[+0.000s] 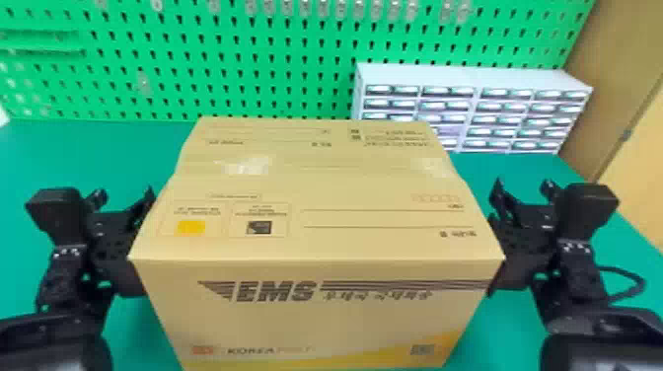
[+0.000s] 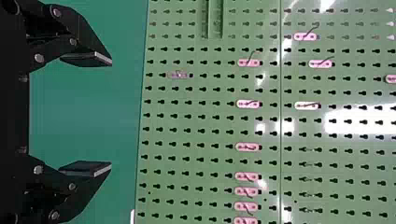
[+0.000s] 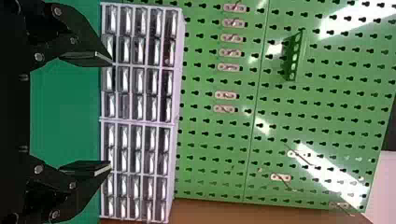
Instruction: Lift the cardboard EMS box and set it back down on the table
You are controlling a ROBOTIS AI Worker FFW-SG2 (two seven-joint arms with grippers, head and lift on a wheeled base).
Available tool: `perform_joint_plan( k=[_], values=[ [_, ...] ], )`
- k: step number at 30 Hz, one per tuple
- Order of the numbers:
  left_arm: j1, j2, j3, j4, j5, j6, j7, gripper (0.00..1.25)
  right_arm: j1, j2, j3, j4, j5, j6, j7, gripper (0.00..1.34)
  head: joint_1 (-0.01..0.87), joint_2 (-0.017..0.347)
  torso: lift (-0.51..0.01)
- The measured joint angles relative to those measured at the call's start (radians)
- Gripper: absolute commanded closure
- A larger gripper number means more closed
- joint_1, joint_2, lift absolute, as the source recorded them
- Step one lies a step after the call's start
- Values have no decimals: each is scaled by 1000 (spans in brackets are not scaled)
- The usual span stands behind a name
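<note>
EMS box [image 1: 315, 217]: between your left fingers [image 2: 88, 58] and right fingers [image 3: 88, 58], over the tabletop [image 1: 98, 153]; you can't tell if it's raised.
Box's long side: crosswise, left to right.
Finger gaps: both wide, empty.
Nearer arm: neither, so you'd best press both box flanks evenly.

The left gripper [image 1: 116, 241] spreads its black fingers [image 2: 86, 59] wide at the frame's left edge, framed against a green tabletop [image 2: 84, 112]. A green pegboard [image 2: 210, 135] spans the center and right, dotted with pink-backed hooks [image 2: 247, 104], a slim green ledge [image 2: 215, 18] at upper center and white glare at right.
</note>
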Motion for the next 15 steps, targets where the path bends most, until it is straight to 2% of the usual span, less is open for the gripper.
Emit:
perform_joint_plan(
  k=[15],
  values=[
    [-22, 0, -15, 28, -23, 32, -5, 461, -28, -19, 31, 25, -6, 0, 0, 478, 678, -14, -106]
  ],
)
